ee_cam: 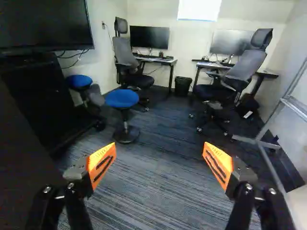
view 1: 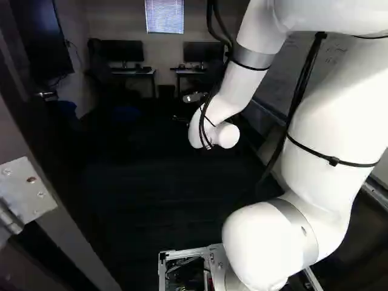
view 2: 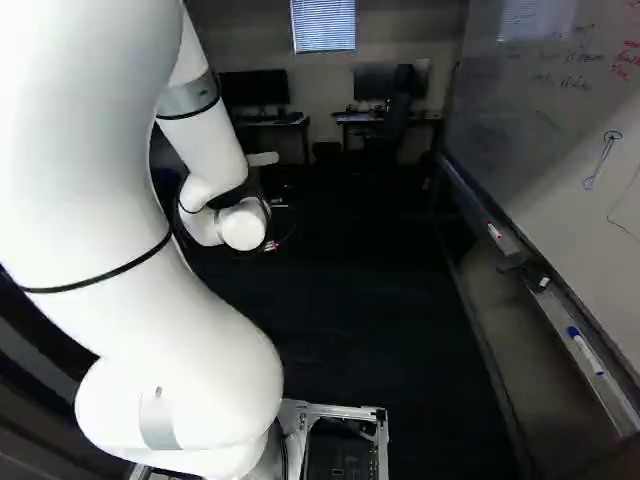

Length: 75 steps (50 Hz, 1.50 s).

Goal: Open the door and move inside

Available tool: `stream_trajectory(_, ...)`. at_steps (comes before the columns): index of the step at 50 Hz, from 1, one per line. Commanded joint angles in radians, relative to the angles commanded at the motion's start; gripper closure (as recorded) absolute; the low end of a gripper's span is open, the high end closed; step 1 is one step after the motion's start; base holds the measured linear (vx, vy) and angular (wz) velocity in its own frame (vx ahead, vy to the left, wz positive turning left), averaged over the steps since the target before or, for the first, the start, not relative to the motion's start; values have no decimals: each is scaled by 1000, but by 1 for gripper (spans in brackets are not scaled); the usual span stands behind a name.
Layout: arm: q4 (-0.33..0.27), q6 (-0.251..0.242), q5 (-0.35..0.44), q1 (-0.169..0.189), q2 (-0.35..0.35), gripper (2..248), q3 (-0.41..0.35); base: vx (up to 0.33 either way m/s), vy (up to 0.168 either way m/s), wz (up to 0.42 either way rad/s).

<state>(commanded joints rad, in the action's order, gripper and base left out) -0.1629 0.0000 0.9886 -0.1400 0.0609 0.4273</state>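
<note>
Beyond the white wrist in the right base view, little of my gripper (view 2: 279, 207) shows against the dark floor. In the wrist view the gripper (ee_cam: 159, 158) stands open, its orange pads wide apart with only carpet beyond them. A metal hinge (view 1: 27, 189) is fixed to the dark frame (view 1: 76, 248) at the left of the left base view, close beside the base. A door handle shows in the left base view. Ahead lies the room, with striped carpet (ee_cam: 148, 177).
Blue stools (ee_cam: 122, 99) (ee_cam: 79, 81) stand ahead beside a large dark screen (ee_cam: 45, 24). Office chairs (ee_cam: 232, 72) and desks (ee_cam: 160, 61) line the far wall. A whiteboard (view 2: 560, 110) with its tray (view 2: 570, 330) runs along the right side.
</note>
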Motion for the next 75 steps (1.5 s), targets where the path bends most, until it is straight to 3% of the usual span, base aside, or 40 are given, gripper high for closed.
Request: stream_trajectory(75,0,0,0,0,0,3,0,179,-6,-7)
